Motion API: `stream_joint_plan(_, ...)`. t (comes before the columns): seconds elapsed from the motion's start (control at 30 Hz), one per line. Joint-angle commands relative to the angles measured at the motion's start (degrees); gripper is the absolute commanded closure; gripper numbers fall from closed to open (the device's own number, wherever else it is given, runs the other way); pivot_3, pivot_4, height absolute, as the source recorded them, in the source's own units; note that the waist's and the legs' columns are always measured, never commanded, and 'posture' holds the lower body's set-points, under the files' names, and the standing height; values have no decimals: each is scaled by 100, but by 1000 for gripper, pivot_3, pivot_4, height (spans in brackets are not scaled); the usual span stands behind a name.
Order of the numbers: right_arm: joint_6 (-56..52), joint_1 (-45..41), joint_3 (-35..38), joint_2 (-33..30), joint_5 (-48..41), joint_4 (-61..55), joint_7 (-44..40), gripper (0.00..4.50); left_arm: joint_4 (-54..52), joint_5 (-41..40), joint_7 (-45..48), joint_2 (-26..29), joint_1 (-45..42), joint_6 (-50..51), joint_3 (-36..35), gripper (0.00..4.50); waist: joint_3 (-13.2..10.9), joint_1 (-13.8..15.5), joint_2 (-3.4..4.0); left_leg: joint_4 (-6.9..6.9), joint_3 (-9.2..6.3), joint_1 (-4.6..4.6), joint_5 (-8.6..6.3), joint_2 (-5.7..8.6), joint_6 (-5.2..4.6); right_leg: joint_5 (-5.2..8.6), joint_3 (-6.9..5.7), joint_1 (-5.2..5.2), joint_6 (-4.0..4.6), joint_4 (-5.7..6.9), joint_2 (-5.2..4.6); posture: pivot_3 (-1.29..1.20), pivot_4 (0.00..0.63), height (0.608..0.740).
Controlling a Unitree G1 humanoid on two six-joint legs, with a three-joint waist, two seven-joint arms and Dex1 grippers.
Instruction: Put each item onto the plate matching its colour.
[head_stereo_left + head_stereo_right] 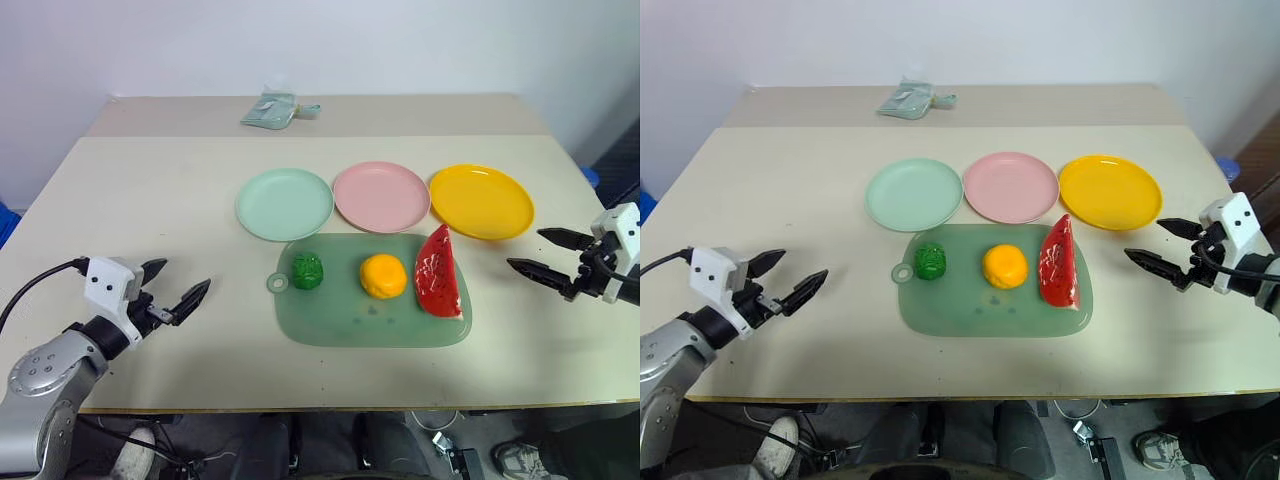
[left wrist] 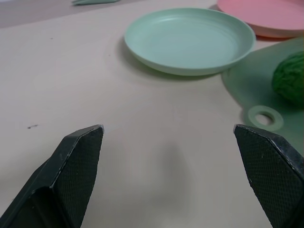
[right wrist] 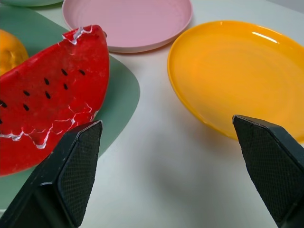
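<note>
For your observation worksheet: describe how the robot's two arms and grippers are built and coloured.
Each gripper, left gripper and right gripper, has two black pointed fingers with finely textured inner pads, mounted on a white boxy wrist block. The left arm is silver-grey metal with a black cable looping from its wrist.

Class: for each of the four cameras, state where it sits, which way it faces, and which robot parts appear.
Head stereo pair: looks down over the table; both arms show.
Left wrist: along the open left end effector toward the mint plate.
Right wrist: along the open right end effector toward the yellow plate.
Both wrist views share the pink plate.
</note>
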State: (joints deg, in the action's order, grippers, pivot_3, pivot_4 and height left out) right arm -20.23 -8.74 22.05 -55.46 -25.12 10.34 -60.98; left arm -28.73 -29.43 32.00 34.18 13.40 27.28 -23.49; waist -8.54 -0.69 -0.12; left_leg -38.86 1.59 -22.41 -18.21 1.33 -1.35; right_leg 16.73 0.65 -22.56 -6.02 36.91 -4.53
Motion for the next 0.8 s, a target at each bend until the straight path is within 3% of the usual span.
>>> stream_joint_plan(0.03, 76, -152, 17, 29, -7, -117, 58, 19, -243, -24, -71, -11, -19, -29, -67, 0, 0, -1, 0, 0, 0, 0, 0, 0, 0, 0, 0, -1, 0, 0, 0, 0, 150, 740)
stream_joint_plan(0.47, 183, -270, 9, 278, 52, -318, 527, 19, -118, -10, -111, -78, -371, -56, 87, 0, -1, 5, 2, 0, 0, 0, 0, 0, 0, 0, 0, -1, -1, 0, 0, 0, 150, 740)
stream_joint_plan(0.8, 185, 249, 404, 383, 39, -690, 1053, 19, 195, -45, 134, -30, -842, -48, 471, 0, -1, 2, 2, 0, 1, 0, 0, 0, 0, -1, 0, 0, -1, 0, 0, 0, 150, 740)
